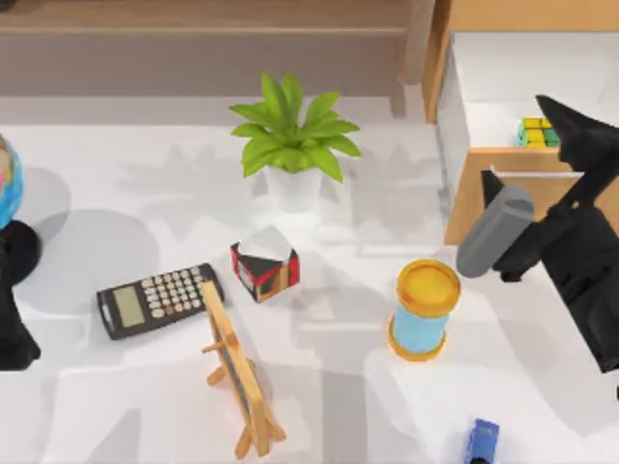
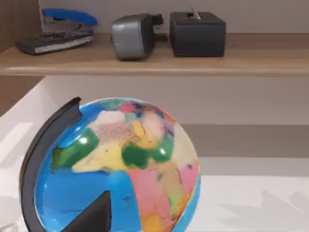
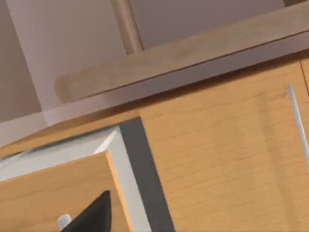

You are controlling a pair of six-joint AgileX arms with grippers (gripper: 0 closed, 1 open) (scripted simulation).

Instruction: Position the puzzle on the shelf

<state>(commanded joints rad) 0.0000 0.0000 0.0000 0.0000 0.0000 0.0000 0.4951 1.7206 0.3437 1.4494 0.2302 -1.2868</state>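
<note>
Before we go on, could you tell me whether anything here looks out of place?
Yes: the puzzle sits inside the open drawer at the table's right, not on the shelf. The right gripper is beside it.

A white table dappled with soft shadows meets a plain pale wall at twelve o'clock, with a tan drawer cabinet standing open at two o'clock.

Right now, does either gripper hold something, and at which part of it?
Neither gripper holds anything. The right gripper is beside the puzzle in the open drawer, its fingers empty. The left arm is parked by the globe.
</note>
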